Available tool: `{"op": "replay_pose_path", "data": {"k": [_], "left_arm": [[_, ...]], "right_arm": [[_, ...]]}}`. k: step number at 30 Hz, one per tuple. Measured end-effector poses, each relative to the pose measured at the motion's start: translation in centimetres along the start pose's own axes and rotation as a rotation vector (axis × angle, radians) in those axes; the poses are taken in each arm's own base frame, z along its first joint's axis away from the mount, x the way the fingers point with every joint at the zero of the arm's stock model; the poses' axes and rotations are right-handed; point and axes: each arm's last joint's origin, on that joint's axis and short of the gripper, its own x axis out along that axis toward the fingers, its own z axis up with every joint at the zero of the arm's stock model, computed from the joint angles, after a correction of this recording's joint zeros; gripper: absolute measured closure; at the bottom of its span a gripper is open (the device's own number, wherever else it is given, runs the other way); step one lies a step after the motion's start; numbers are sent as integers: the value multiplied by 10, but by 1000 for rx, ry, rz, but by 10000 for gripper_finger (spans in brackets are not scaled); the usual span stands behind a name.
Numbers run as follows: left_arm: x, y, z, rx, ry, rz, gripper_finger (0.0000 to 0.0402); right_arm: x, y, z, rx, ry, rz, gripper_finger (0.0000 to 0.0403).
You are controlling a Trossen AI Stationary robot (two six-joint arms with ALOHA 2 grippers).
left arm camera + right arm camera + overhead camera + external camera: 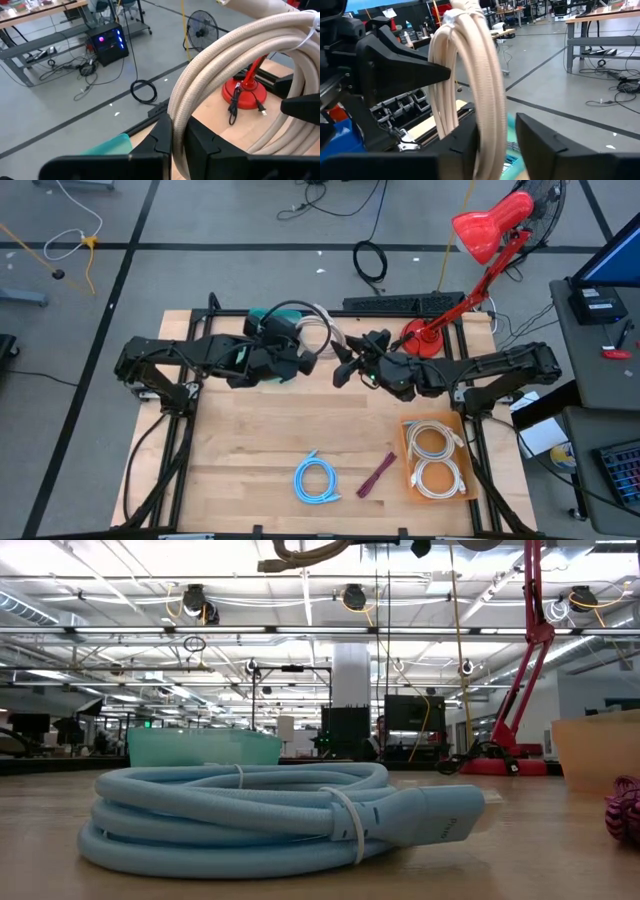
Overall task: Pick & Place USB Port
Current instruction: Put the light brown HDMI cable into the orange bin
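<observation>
Beige cable coil (318, 332) aloft between both claws, seemingly mid-table.

Beige cable coil (240, 65) cropped by frame edges

Beige cable coil (315, 330) between claws (both arms raised)

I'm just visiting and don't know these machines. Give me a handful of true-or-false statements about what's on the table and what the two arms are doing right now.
1. The left gripper is clamped on a coiled beige cable. True.
2. The blue cable coil is held up in the air. False: it lies on the wooden table, untouched.
3. The orange tray holds two coiled white cables. True.
4. The red lamp lies flat in the middle of the table. False: it stands at the table's far right corner.
5. The right gripper has the beige cable between its fingers. True.
</observation>
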Motion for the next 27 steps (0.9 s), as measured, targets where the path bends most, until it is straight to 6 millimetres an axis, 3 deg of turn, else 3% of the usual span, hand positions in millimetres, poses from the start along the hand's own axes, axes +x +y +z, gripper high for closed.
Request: {"op": "replay_pose_path", "data": {"k": [5,8,15,22,27], "left_arm": [[-1,-1,-1,6,10,-14,379],[-3,1,-2,15,23,-20,371],[-23,20,-4,19,97,-64,302],[-44,32,3,-11,94,-161,293],[-54,27,8,29,69,-265,292]], "right_arm": [[-1,1,0,0,17,42,376],[-3,1,2,50,41,86,376],[-19,-7,15,231,158,239,376],[-37,-11,29,494,367,499,377],[-52,-4,31,611,479,611,378]]}}
